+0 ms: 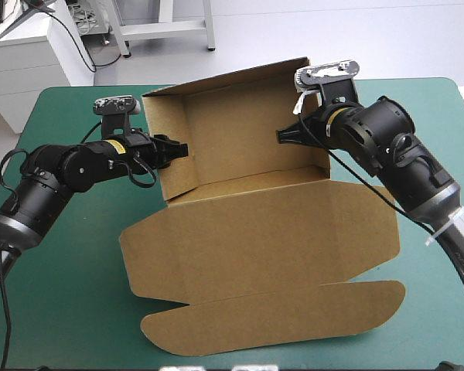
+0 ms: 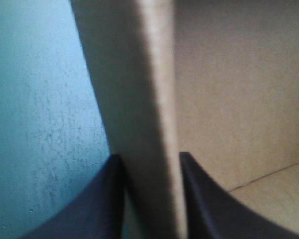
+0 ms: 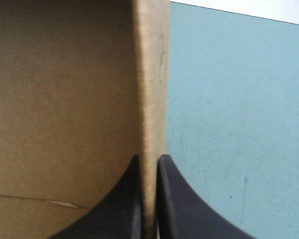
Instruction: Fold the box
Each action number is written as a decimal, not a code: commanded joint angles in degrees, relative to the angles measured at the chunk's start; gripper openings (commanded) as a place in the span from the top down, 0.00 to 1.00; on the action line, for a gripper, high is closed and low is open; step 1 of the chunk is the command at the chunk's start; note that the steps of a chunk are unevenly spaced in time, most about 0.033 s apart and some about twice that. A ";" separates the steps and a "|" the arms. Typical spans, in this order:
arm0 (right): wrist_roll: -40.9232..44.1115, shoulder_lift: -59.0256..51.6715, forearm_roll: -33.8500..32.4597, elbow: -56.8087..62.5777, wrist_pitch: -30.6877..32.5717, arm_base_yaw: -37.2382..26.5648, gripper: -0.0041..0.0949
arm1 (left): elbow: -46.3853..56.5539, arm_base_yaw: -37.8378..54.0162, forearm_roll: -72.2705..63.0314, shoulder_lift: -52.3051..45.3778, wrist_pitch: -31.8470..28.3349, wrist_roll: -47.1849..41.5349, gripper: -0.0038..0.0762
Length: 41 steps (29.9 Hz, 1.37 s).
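Note:
The brown box is held up as an open tray over the middle of the table, its walls raised. Its lid slopes down toward the near edge, ending in a rounded tuck flap. My left gripper grips the tray's left wall. In the left wrist view that thick wall fills the gap in the left gripper. My right gripper reaches over the right wall from outside. The right wrist view shows the right gripper pinching the wall's edge, one finger inside the tray.
Teal-green cover shows to the left and right of the box. The tuck flap reaches close to the table's near edge. Both arms are raised over the table on either side of the tray.

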 commanded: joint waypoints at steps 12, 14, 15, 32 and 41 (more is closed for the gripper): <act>-1.29 2.91 6.46 -1.78 2.22 0.26 0.96 | -9.63 -0.54 1.49 3.87 10.16 0.47 0.96; -1.97 4.17 9.44 -1.78 3.87 -1.10 0.96 | -11.34 -0.54 1.63 6.21 11.76 0.18 0.96; -2.88 5.01 11.22 -1.78 4.67 -2.02 0.96 | -12.11 -0.54 1.63 7.57 12.35 0.18 0.96; -8.48 21.16 19.63 -1.78 5.77 -8.84 0.96 | -13.66 -0.54 4.23 25.48 17.14 0.03 0.96; -8.48 22.55 19.63 -1.78 5.10 -8.84 0.96 | -13.66 -0.54 4.85 26.37 17.48 0.56 0.96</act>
